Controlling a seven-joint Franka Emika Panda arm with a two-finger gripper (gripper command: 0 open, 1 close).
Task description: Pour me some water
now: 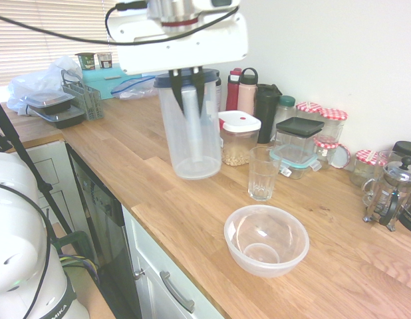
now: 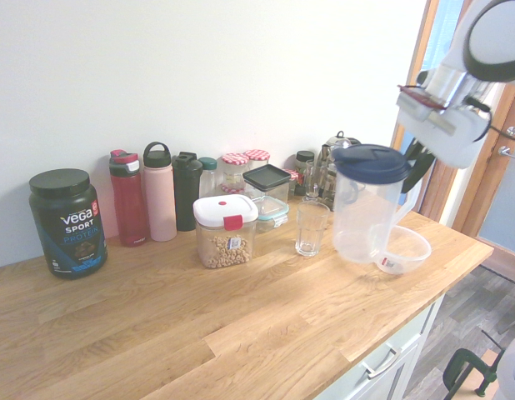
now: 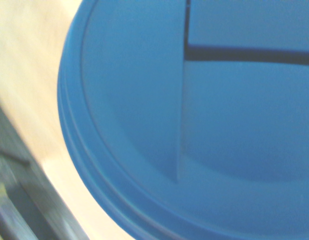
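1 jug — under end effector.

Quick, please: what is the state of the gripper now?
Gripper: closed, holding the jug upright by its handle, above the counter.

Arm reaches in from above, wrist near vertical, gripper pointing down, fingers clamped on jug handle, held upright.

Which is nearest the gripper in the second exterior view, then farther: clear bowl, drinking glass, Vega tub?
From the gripper, shut on the jug:
1. Clear bowl, just below it at the counter's right end.
2. Drinking glass, left of the jug.
3. Vega tub, far left by the wall.
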